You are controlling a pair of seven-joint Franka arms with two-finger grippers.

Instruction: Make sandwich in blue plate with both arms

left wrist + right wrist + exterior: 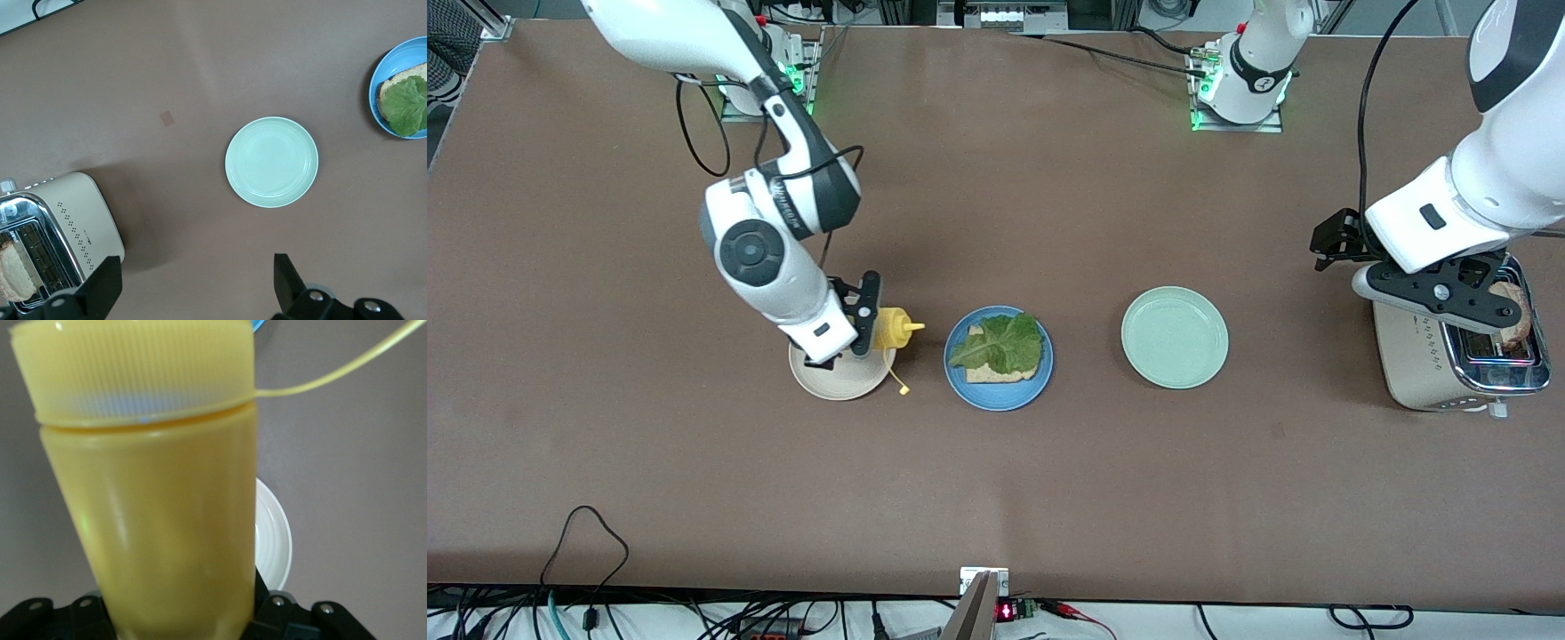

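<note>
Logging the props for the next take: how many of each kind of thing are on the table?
Plates: 3 (blue plate, mint plate, cream plate)
Bread slices: 2 (on blue plate, in toaster)
Lettuce leaf: 1
Yellow squeeze bottle: 1
Toaster: 1
Total: 8

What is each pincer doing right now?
Left pincer: open, empty, over the toaster.
Right pincer: shut on the yellow bottle.

The right gripper (863, 327) is clamped on a yellow plastic squeeze bottle (893, 329) above the cream-beige round plate (838, 380); the left gripper (197, 280) hangs open, well apart.
</note>
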